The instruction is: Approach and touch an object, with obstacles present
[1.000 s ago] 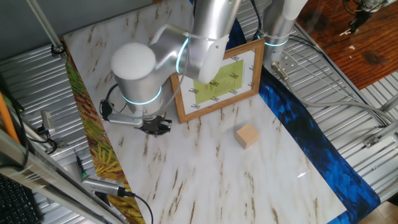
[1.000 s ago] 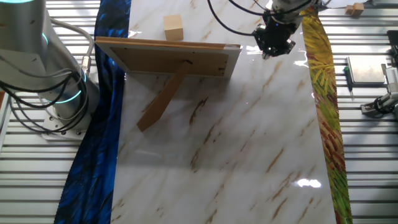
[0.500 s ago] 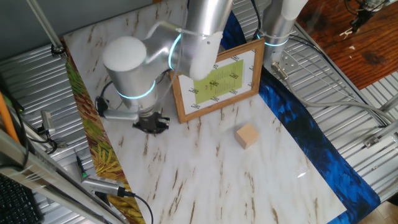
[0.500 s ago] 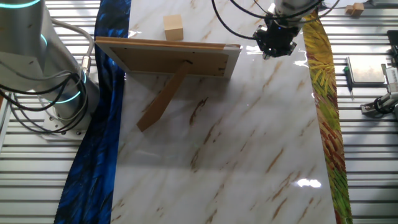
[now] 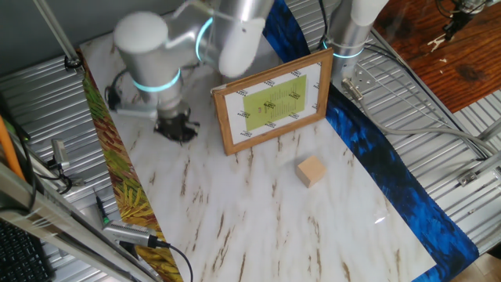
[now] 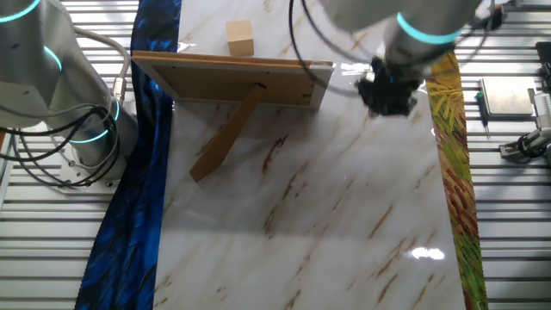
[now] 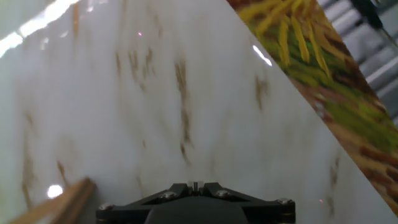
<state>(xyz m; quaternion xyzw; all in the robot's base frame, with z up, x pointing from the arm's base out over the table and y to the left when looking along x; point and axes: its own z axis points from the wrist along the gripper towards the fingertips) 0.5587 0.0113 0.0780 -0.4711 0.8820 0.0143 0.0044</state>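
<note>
Looking at where things sit: the gripper [image 5: 174, 128] hangs low over the marble table [image 5: 235, 219], and the cube [image 5: 311, 171] is well apart from it, on the far side of the board [image 5: 272, 102]. From the other fixed view the gripper [image 6: 392, 90] is just beside the board's [image 6: 231, 79] end, on the side where the prop leg [image 6: 225, 138] sticks out, while the cube [image 6: 240, 38] sits beyond the board's face side. So the board stands between tool and target.

The fingers are pressed together. The hand view shows the black gripper fingers [image 7: 194, 202] at the bottom edge, tips together, but both fixed views are too blurry there. Nothing seems to be held.

My guess on the cube: plain light wood, so stiff, light, not fragile, and on that glossy marble it'll probably skid if it's nudged from the side. Since it only needs a touch, I'd come down on the top face, gently and near the middle, so it stays put.

The board looks like it's just leaning on its leg, so I'd assume it tips easily and give its end a wide berth.
</note>
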